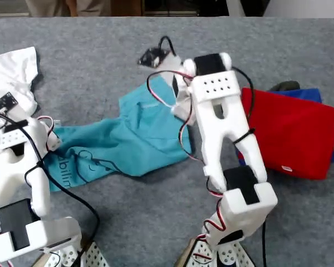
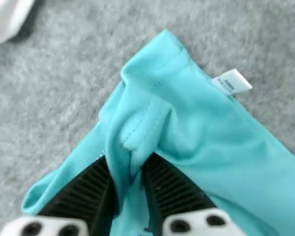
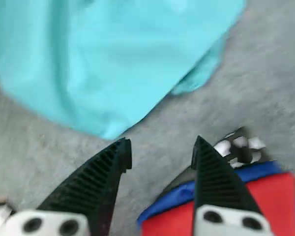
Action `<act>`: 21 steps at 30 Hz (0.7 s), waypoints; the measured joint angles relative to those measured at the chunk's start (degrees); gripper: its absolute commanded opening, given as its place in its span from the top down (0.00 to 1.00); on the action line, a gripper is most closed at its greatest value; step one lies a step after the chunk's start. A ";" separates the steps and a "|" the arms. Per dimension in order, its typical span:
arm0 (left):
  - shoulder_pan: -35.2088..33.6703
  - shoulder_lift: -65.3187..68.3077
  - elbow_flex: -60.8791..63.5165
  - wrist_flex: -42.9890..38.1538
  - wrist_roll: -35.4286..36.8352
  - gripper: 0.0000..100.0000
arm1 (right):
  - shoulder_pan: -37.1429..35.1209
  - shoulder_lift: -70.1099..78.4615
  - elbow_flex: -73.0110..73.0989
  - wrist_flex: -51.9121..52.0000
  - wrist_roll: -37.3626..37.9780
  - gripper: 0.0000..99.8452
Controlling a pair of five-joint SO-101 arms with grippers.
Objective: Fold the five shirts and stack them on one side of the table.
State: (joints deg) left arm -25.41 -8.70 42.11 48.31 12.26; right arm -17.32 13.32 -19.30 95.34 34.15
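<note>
A teal shirt point(image 1: 128, 139) lies spread and creased across the middle of the grey table. My left gripper point(image 2: 130, 172) is shut on a bunched fold of the teal shirt point(image 2: 211, 137) near its hem and white label; in the high view the left gripper point(image 1: 52, 142) is at the shirt's left end. My right gripper point(image 3: 162, 147) stands open over bare table, just off the edge of the teal shirt point(image 3: 98, 59); in the high view the right gripper point(image 1: 181, 103) is at the shirt's upper right corner. A folded red shirt point(image 1: 292, 130) tops a blue one point(image 1: 307, 93) at the right.
A white shirt point(image 1: 14, 72) lies crumpled at the far left. Something dark point(image 1: 284, 86) pokes out behind the red and blue stack. Arm cables loop over the teal shirt. Bare grey table point(image 1: 100, 50) stretches along the back and between the two arm bases at the front.
</note>
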 measured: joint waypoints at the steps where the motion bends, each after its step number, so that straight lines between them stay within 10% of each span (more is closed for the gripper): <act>1: 0.00 0.00 0.79 -1.14 0.09 0.98 | 0.00 2.02 -2.46 -0.62 -1.05 0.79; 21: 0.00 0.00 1.14 -2.90 0.09 0.98 | -4.04 50.20 -62.07 5.36 -22.07 0.79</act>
State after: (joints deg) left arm -25.41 -8.70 43.25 45.41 12.35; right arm -21.36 63.52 -81.36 100.70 12.09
